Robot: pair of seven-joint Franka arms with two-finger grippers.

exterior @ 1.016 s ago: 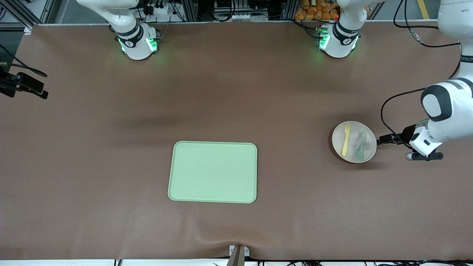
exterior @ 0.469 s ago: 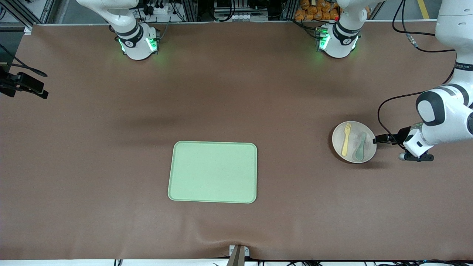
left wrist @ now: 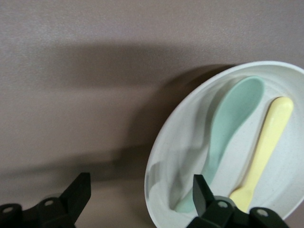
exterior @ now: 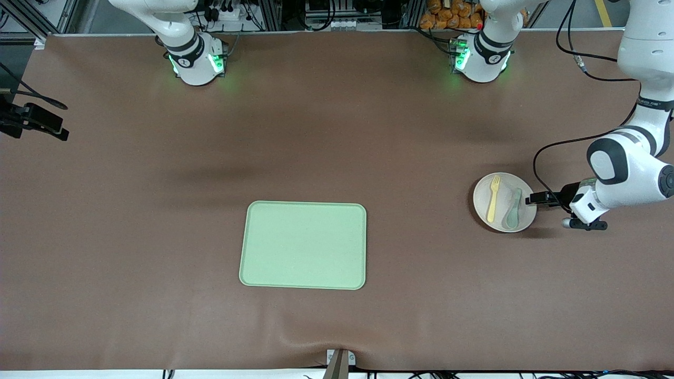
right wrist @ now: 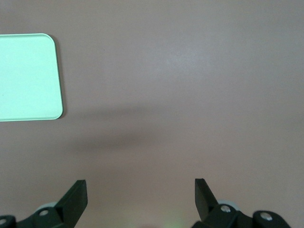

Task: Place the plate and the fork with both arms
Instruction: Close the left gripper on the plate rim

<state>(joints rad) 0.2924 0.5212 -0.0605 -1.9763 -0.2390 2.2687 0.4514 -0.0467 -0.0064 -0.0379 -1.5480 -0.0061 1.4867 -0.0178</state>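
Observation:
The off-white plate (exterior: 504, 202) sits on the brown table toward the left arm's end. The pale-yellow fork (exterior: 493, 199) and a teal spoon (exterior: 513, 209) lie in it side by side. My left gripper (exterior: 533, 198) is open at the plate's rim. In the left wrist view, my left gripper (left wrist: 141, 199) straddles the rim of the plate (left wrist: 185, 142), one finger over the plate and one over the table. The fork (left wrist: 266, 142) and spoon (left wrist: 232, 118) show there too. My right gripper (right wrist: 141, 197) is open and empty, high over bare table, at the left edge of the front view.
The light-green tray (exterior: 304, 245) lies mid-table, nearer the front camera; its corner shows in the right wrist view (right wrist: 26, 78). My black right gripper hangs high over the table edge at the right arm's end. The left arm's black cable (exterior: 542, 152) hangs by the plate.
My left arm has moved toward the plate, bringing its open gripper from beside the plate up to the rim. The plate, fork and spoon have not moved.

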